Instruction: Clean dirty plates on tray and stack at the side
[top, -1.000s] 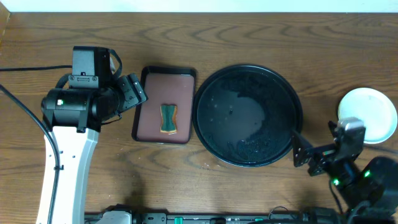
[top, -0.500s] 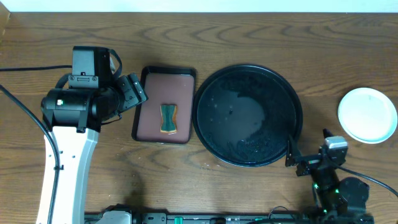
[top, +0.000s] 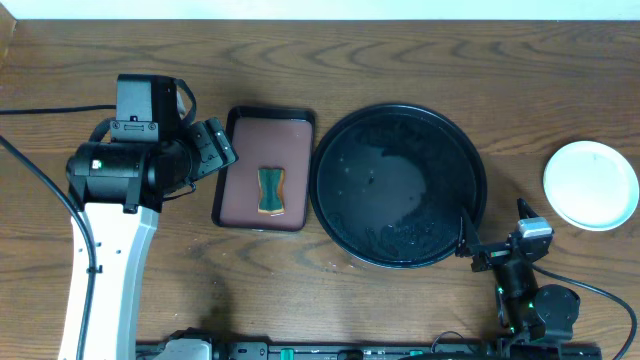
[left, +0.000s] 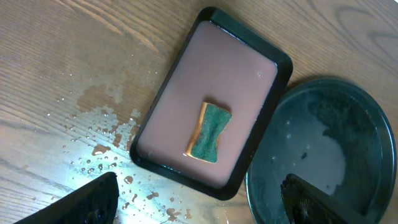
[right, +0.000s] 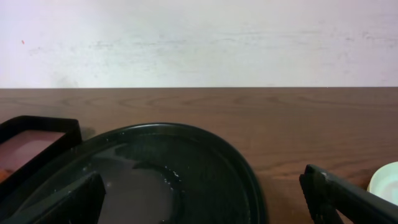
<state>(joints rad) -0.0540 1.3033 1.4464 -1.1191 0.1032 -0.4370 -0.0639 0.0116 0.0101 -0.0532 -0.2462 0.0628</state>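
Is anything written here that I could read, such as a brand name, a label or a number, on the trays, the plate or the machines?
No readable text in any view: no words, numbers, logos or signs.
The black tray, the small brown tray, the sponge and the pale plate all look unmarked.
If the machines carry any lettering, it is too small to make out.

Left arm (top: 100, 270): we see its white link rise from the near left to a black wrist further back.
Left gripper (top: 213, 148): we find it pointing right, fingers (left: 87, 200) spread wide apart.
Right arm (top: 540, 305): we see it folded low at the near right.
Right gripper (top: 495, 238): it faces the far side, and we see its fingers (right: 62, 202) parted wide.
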